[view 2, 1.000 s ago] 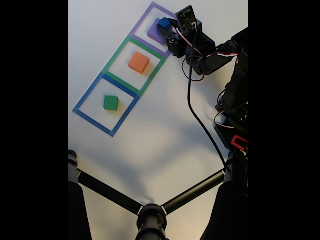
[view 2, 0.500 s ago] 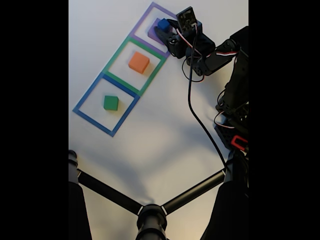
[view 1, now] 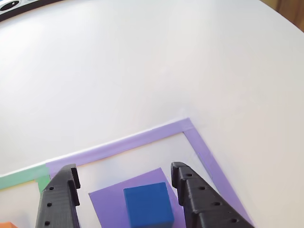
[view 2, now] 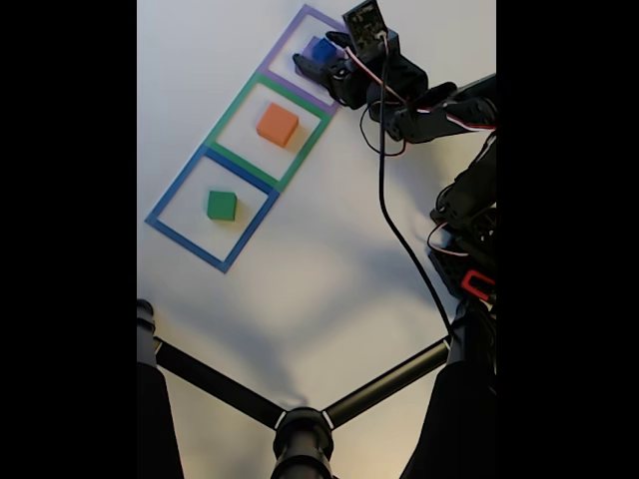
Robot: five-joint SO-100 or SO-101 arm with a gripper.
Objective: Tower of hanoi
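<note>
The gripper [view 1: 124, 183] hangs over the far end of the white table [view 1: 142, 61], its two black fingers [view 1: 61, 199] spread wide. Between them sits the blue cube [view 1: 148, 205], resting on top of the purple slab [view 1: 105, 205]. Neither finger touches the cube; there is a clear gap on each side, so the gripper is released and holds nothing.

The slab lies inside the purple tape square [view 1: 156, 133], whose corner shows just beyond the fingertips in the other view. To the left in that view the purple tape joins a strip of green tape [view 1: 21, 175], and a sliver of orange [view 1: 5, 224] peeks in at the bottom edge.

From the fixed view, three tape squares run in a diagonal row across the table. The purple square [view 2: 285, 38] is at the top, with the gripper [view 2: 318, 62] and the blue cube [view 2: 318, 48] over it; the slab is mostly hidden there by the arm. The green square [view 2: 232, 105] is in the middle, with the orange block [view 2: 278, 125] sitting roughly at its centre. The blue square [view 2: 178, 183] is lowest, with the green cube [view 2: 222, 206] inside it. The orange block and green cube are well apart from the gripper. The arm [view 2: 439, 110] reaches in from the right, a black cable [view 2: 384, 210] trailing down from it.
</note>
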